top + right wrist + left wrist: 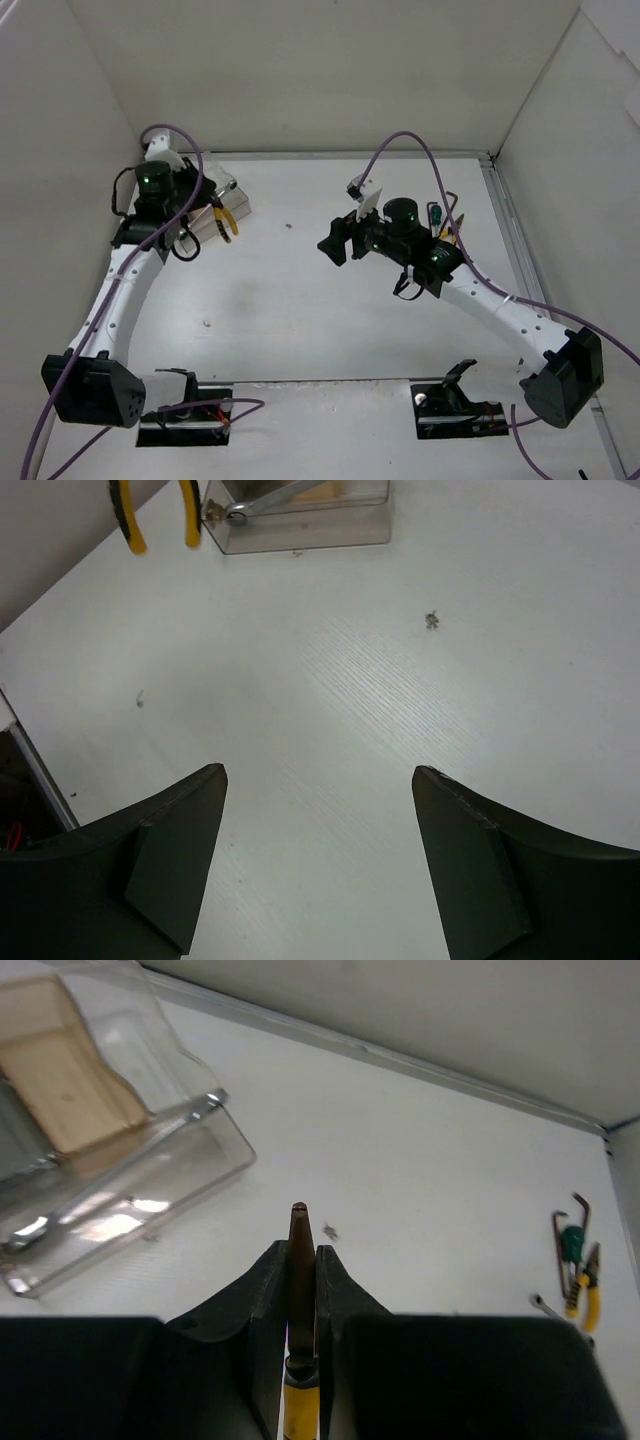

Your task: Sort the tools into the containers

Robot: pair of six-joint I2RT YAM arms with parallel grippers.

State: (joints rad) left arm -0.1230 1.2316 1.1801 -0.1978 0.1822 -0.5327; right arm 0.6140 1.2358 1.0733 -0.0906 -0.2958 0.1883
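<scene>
right, left claw (300, 1256) is clamped tight on the yellow-handled pliers (298, 1222), dark nose poking out past the fingers, held just beside the clear organiser tray (190, 1150), up at ten o'clock on the counter (430, 1160) in the top view. right claw (320, 780) hangs near mid-counter, fingers wide apart, nothing between them. over at two o'clock the rest lie together: green-handled screwdriver (571, 1243), dark hex key (556, 1250), second yellow pliers (591, 1295), well apart from the tray.
</scene>
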